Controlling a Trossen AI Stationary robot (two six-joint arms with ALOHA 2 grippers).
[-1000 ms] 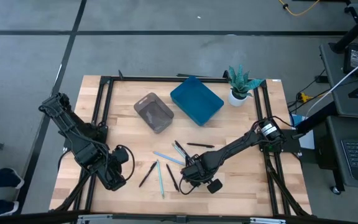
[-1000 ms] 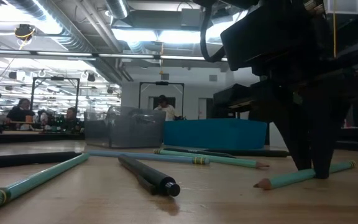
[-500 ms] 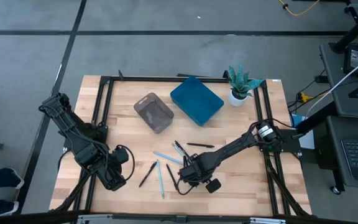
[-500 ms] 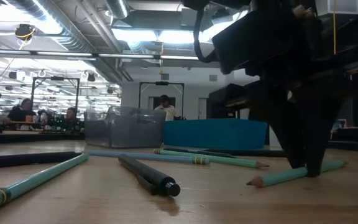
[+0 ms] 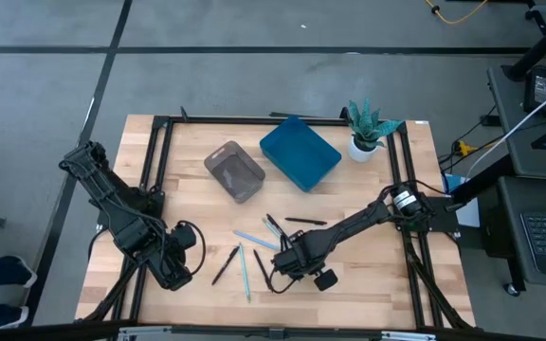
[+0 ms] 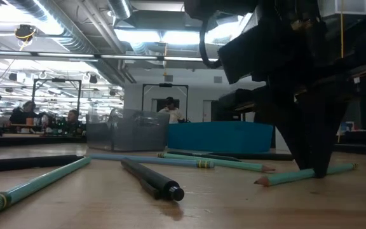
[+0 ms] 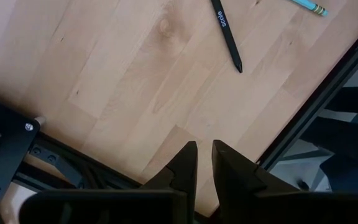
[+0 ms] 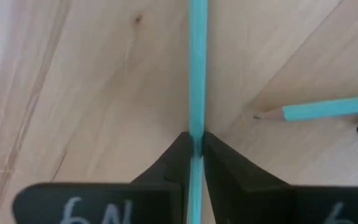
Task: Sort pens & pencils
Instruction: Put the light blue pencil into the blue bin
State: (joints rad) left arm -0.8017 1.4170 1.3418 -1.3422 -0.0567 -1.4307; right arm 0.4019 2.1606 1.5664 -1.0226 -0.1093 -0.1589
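Light blue pencils [image 5: 245, 270] [image 5: 255, 240] and black pens [image 5: 224, 265] [image 5: 306, 221] lie flat and scattered on the wooden table's near middle. My right gripper [image 5: 287, 266] stands among them, pointing down, shut on one light blue pencil [image 6: 284, 176]. The right wrist view shows this pencil [image 8: 197, 68] running straight out between the fingers. My left gripper [image 5: 184, 261] waits near the table's left near corner, shut and holding nothing. A black pen [image 7: 225, 31] lies ahead of it. My right gripper pinches the light blue pencil between its two fingertips [image 8: 180, 149], on the shaft [image 8: 197, 127] a little nearer the blunt end than the point [image 6: 258, 182]. The fingers come from above, pointing down, across the pencil. It sits nearly level; whether it clears the table I cannot tell.
A clear grey bin [image 5: 235, 170] and a blue bin [image 5: 299, 152] stand toward the far side, with a potted plant [image 5: 366, 128] at the far right. A black metal frame [image 5: 154, 170] rims the table. Another pencil [image 8: 328, 109] lies close beside the held one.
My right gripper has risen slightly, carrying the pinched pencil with it. In the low view the pencil's point now sits a bit farther left and higher than a second ago.
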